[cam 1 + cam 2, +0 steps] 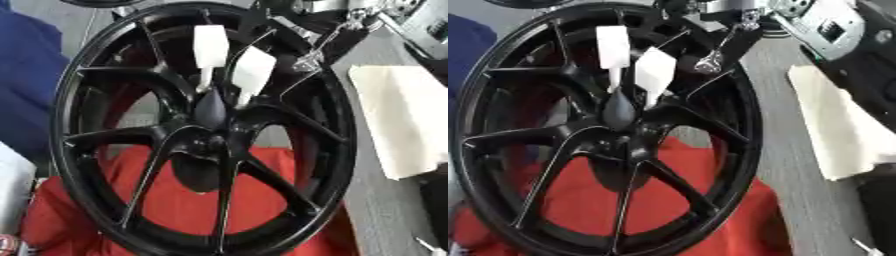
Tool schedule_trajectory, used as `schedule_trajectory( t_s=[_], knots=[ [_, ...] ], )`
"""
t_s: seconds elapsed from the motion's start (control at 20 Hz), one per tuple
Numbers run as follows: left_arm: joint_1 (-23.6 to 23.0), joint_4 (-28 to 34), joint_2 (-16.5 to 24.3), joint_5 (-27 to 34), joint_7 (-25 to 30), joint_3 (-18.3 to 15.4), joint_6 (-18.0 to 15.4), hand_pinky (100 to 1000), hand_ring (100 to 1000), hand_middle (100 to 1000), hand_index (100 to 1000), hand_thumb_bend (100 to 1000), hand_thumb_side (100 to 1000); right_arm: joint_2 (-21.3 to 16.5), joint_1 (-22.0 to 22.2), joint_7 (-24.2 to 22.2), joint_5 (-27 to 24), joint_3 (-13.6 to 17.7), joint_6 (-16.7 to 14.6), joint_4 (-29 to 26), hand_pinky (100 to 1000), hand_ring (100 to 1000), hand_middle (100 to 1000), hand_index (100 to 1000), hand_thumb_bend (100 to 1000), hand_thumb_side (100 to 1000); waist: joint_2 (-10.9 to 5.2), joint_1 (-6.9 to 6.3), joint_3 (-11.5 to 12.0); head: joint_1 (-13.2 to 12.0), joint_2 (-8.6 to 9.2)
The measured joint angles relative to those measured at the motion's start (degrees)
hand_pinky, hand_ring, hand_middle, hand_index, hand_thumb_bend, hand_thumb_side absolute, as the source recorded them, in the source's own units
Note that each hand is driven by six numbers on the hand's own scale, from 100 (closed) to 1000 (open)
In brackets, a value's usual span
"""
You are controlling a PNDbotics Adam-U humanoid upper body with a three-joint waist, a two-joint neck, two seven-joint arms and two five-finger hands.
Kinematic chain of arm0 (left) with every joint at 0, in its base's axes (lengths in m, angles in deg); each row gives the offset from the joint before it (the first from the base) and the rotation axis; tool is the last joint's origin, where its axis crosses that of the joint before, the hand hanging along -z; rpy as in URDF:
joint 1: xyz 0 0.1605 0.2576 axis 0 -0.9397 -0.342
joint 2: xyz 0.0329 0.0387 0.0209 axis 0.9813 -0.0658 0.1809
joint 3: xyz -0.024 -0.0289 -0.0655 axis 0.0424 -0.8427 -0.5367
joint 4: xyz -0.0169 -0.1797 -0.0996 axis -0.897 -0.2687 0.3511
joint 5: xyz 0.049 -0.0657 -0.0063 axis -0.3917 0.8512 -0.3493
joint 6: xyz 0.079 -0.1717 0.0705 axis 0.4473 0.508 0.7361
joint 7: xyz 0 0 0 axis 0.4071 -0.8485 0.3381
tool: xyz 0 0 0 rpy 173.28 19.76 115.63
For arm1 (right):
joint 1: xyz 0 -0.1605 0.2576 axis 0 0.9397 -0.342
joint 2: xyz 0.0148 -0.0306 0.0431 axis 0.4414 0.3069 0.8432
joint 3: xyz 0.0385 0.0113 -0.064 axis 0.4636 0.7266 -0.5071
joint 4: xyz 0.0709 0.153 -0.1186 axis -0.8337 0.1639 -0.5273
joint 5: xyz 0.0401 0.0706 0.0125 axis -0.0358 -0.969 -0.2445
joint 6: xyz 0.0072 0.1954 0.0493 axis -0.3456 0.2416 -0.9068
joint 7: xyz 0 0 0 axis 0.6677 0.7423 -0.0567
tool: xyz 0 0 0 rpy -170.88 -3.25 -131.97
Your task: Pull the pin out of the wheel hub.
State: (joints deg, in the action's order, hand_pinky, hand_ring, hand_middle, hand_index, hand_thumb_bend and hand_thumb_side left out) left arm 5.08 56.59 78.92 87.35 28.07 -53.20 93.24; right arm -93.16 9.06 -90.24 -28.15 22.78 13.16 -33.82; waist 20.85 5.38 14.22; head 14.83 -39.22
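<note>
A workshop: a black spoked wheel (pixel 206 130) stands on a red cloth (pixel 175 205) over a grey surface (pixel 385 210), a white cloth (pixel 407 117) just right of the wheel.

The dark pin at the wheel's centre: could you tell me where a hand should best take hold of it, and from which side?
Grip the dark pin by its broad body, thumb and fingers on its two sides. It stands up from the black wheel hub, so probably come from above and draw it straight up. My right gripper's two white fingertips are close beside it.
</note>
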Motion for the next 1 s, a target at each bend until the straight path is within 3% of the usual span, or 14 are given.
schedule_trajectory(
  t_s=[0.4, 0.7, 1.0],
  knots=[
    [0.1, 0.0, 0.0, 0.0, 0.1, 0.0, 0.1, 697, 730, 612, 697, 100, 801, 0.1, 0.4, 0.1, 0.0, -1.5, -0.1, -0.2, 904, 886, 837, 897, 183, 100, 0.01, 0.46, 0.3, -0.6, 0.0],
    [0.1, 0.0, 0.0, 0.0, 0.1, 0.0, 0.1, 697, 730, 611, 697, 100, 800, -0.2, 0.7, 0.1, 2.3, -1.9, -0.1, -0.8, 906, 900, 850, 911, 296, 100, 0.01, 0.77, 0.3, -0.9, 0.0],
    [0.1, 0.0, 0.0, 0.0, 0.3, 0.2, 0.3, 698, 730, 611, 697, 100, 799, -0.8, -0.7, 0.1, 4.9, -2.4, -0.1, -1.1, 916, 911, 869, 934, 342, 223, -0.18, 1.17, -0.1, -1.2, 0.01]
  ],
)
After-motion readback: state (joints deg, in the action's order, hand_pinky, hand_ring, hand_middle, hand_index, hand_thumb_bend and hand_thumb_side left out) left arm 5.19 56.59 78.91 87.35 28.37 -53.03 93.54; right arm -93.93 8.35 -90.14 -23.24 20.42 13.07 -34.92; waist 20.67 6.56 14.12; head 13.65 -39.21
